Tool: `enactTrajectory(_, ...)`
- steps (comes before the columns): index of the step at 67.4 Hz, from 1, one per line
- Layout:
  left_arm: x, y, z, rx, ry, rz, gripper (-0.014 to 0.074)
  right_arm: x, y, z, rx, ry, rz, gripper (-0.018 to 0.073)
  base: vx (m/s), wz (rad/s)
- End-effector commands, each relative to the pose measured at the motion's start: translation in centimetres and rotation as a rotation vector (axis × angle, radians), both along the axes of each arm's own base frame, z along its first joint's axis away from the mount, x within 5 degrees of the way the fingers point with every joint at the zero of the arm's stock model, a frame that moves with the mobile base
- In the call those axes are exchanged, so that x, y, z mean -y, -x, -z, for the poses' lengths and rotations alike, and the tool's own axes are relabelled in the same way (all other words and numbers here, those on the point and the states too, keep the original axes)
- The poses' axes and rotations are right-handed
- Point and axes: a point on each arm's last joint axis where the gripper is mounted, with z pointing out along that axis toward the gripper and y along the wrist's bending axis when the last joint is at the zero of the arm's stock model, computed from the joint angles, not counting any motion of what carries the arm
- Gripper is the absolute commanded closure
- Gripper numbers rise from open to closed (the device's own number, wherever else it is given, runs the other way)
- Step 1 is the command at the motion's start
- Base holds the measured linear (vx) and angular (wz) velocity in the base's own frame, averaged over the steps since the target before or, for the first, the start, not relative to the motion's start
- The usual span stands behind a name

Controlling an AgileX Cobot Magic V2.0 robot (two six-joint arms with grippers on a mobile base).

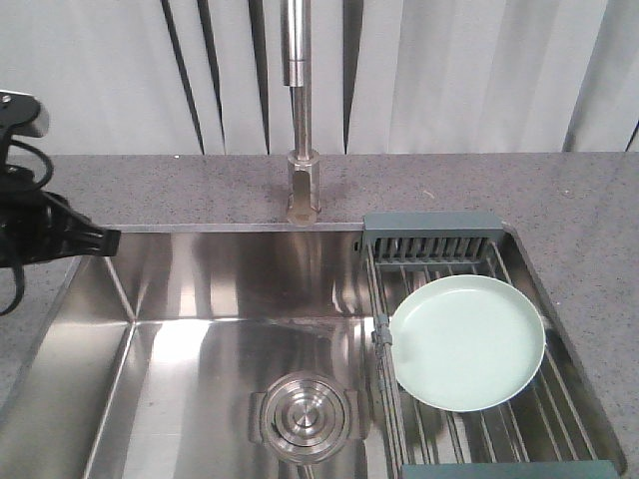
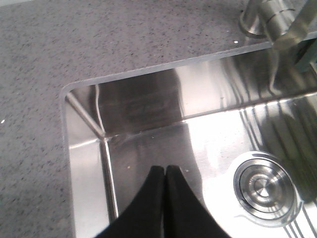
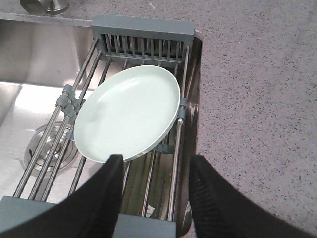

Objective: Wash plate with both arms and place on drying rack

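The pale mint-green plate (image 1: 467, 342) lies flat on the wire bars of the drying rack (image 1: 435, 239), which spans the right part of the sink. In the right wrist view the plate (image 3: 128, 112) rests on the rack (image 3: 142, 30), and my right gripper (image 3: 156, 163) hangs open just in front of its near rim, holding nothing. My left arm (image 1: 50, 235) reaches in at the left edge above the sink's left wall. The left gripper (image 2: 165, 171) is shut with its fingertips together over the sink floor, empty. The right arm is out of the front view.
A steel sink basin (image 1: 210, 289) with a round drain (image 1: 305, 413) lies left of the rack. A steel tap (image 1: 301, 130) rises from the speckled grey counter (image 1: 559, 200) behind the basin. White curtains hang at the back.
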Motion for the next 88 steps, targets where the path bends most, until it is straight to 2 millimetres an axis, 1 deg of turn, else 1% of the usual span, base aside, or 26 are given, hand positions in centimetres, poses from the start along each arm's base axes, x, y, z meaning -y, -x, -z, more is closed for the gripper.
enactTrajectory(1,-1.3,1.2,-1.6,0.111,0.045,-0.062,0.0603,0.0,-0.3,-1.2,0.079,-0.005,0.004,0.0240,0.00,0.00)
enactTrajectory(14,-3.6,4.1,-0.9,0.120,0.072,-0.166,0.0603,0.0,-0.3,-1.2,0.079,-0.005,0.004,0.0240,0.00,0.00)
enactTrajectory(22,-4.5,6.1,-0.1,0.114,0.083,-0.211,0.0603,0.0,-0.3,-1.2,0.079,-0.005,0.004,0.0240,0.00,0.00)
enactTrajectory(32,-4.9,8.6,1.0,0.118,0.096,-0.234,0.0603,0.0,-0.3,-1.2,0.079,-0.005,0.004,0.0240,0.00,0.00)
enactTrajectory(44,-5.2,11.9,1.5,0.180,0.091,-0.218,0.0603,0.0,-0.3,-1.2,0.079,-0.005,0.004,0.0240,0.00,0.00)
enactTrajectory(53,-5.4,13.8,1.5,0.222,0.094,-0.213,0.0603,0.0,-0.3,-1.2,0.079,-0.005,0.004,0.0240,0.00,0.00)
enactTrajectory(62,-5.5,15.1,1.3,0.242,0.099,-0.213,0.0603,0.0,-0.3,-1.2,0.079,-0.005,0.004,0.0240,0.00,0.00)
enactTrajectory(67,-5.5,15.4,1.2,0.252,0.102,-0.213,0.0603,0.0,-0.3,-1.2,0.079,-0.005,0.004,0.0240,0.00,0.00)
enactTrajectory(88,-5.5,15.4,1.2,0.257,0.103,-0.212,0.0603,0.0,-0.3,-1.2,0.074,-0.004,0.003,0.0240,0.00,0.00)
